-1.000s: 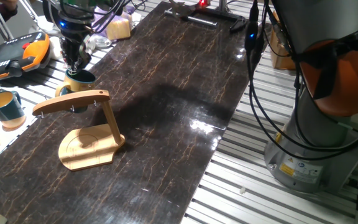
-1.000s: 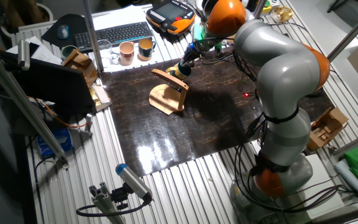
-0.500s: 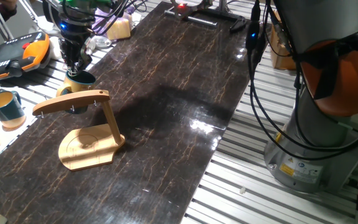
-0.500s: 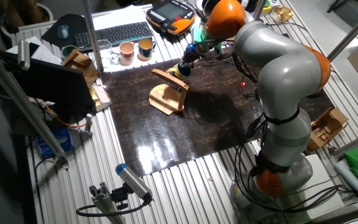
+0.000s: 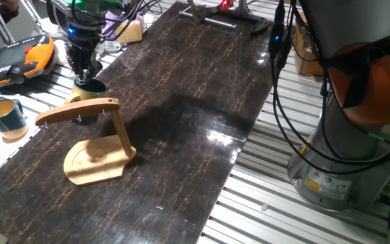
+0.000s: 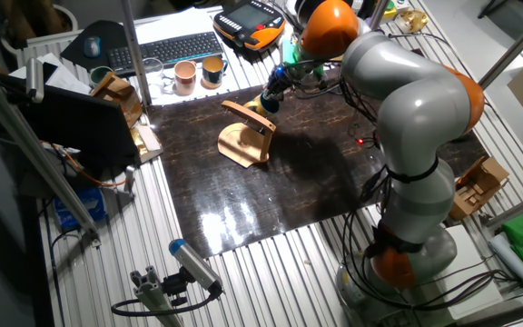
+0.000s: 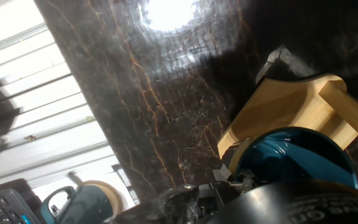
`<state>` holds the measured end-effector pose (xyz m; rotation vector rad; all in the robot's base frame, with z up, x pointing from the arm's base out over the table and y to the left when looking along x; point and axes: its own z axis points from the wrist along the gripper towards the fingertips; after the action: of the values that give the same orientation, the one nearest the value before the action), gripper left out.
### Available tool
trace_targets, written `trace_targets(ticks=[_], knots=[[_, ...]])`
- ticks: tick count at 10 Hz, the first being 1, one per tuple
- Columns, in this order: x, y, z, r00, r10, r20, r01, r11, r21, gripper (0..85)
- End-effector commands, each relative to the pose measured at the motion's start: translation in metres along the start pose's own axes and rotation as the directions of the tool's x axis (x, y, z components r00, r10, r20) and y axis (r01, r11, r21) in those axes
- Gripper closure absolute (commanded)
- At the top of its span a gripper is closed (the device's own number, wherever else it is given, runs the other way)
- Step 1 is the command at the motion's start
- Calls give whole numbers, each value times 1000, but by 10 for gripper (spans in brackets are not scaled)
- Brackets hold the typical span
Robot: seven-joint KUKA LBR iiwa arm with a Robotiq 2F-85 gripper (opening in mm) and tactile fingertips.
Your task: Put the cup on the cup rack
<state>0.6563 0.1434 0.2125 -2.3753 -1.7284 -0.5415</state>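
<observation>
Since the frame 1 second before, the gripper [image 5: 84,68] had stayed still in the upper left of the fixed view, and the cup [image 5: 90,88] had stayed with it, its rim still sitting behind the rack's arm. The gripper's fingertips were hard to make out against the cup; they appeared clamped on its rim, but the exact contact was hidden. In the other fixed view, the cup [image 6: 266,100] was only a small yellow shape under the gripper [image 6: 273,88], upper centre of the frame. In the hand view, the gripper's own body cut off the lower edge, and the cup [image 7: 297,155] lay directly below it at lower right, its blue inside holding nothing visible. The cup rack [image 5: 93,146] stood on the dark counter [image 5: 195,115] at lower left, its curved arm in front of the cup; its base [image 7: 284,106] showed behind the cup in the hand view.
</observation>
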Motion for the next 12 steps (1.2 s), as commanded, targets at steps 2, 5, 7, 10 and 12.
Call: trace_targets(ticks=[2, 5, 7, 10, 12], knots=[[0, -1, 0, 1000, 0, 1, 0, 1000, 1, 840], [-3, -2, 2, 1000, -1, -3, 1, 1000, -4, 840], [-4, -3, 3, 1000, 9, -4, -10, 1000, -10, 840], [-5, -4, 3, 999, 50, -1, -50, 998, -30, 840], [-7, -6, 2, 998, 63, -4, -63, 997, -46, 840]])
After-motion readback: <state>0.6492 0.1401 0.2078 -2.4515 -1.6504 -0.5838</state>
